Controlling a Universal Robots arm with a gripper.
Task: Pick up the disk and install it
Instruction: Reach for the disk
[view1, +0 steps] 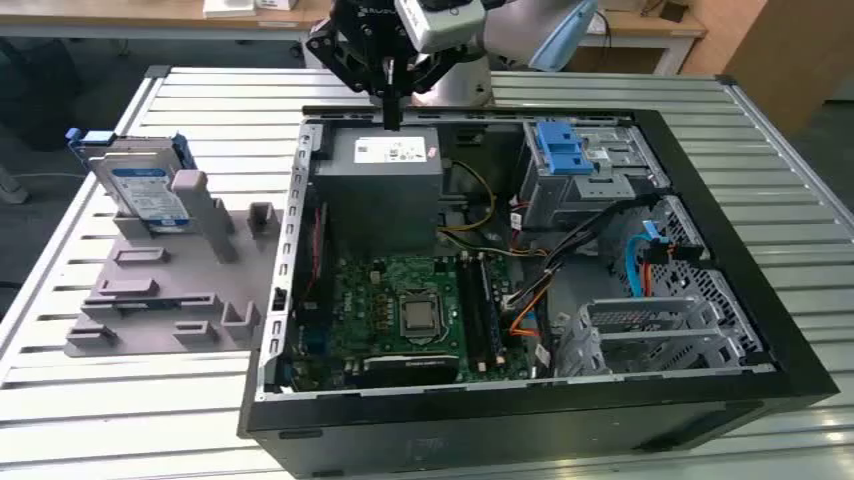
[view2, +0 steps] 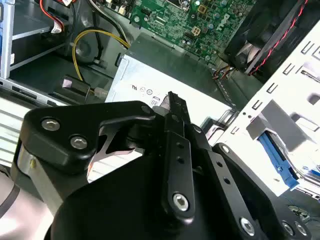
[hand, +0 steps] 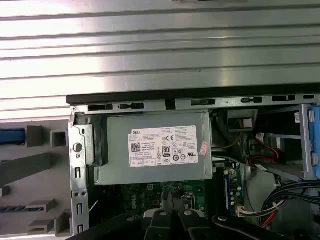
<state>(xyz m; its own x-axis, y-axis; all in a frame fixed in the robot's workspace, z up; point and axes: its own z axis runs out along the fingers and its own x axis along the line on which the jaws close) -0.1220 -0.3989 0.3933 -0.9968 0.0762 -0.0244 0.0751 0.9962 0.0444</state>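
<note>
The disk stands on edge in the grey holder block on the table, at the exterior view's left; it is silver-grey with a white-and-blue label and a blue frame. Its blue edge also shows in the first wrist view. My gripper hangs over the back edge of the open computer case, just above the grey power supply. It is well apart from the disk, off to the exterior view's right of it. Its fingers are shut with nothing between them.
Inside the case lie the green motherboard, bundles of cables and a metal drive cage with a blue latch piece at the back right. The holder block has upright posts. The slatted metal table surrounds the case.
</note>
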